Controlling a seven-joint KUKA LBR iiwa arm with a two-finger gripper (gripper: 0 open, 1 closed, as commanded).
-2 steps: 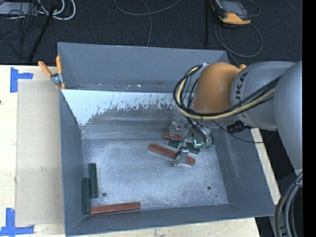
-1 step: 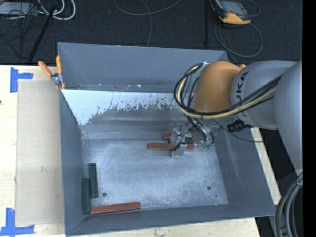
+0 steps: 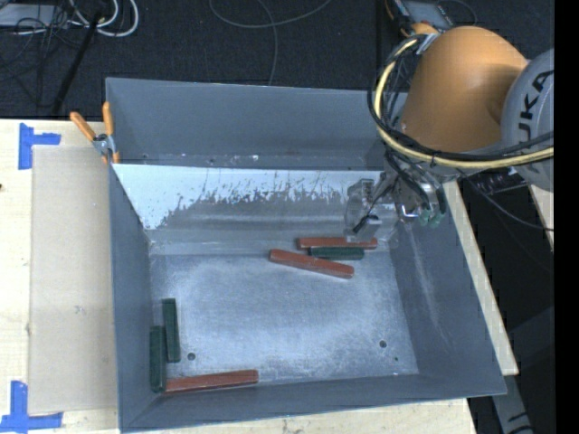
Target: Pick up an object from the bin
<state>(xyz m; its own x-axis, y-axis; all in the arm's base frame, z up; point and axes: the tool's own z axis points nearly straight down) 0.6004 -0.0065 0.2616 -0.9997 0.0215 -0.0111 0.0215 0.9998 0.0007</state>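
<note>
Grey bin point(image 3: 244, 125): red-brown stick point(image 3: 336, 241) on floor near right wall, just beside my gripper point(image 3: 369, 213); green stick point(image 3: 336, 253) touching alongside. Looks light, stiff, thin; prob. slides on metal. I'd pinch across narrow width, mid-length. Gripper opening: can't tell.

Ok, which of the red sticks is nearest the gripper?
The red stick farthest back: its end lies by the gripper. A second stick lies just in front of it; the third stick is at front left.
</note>
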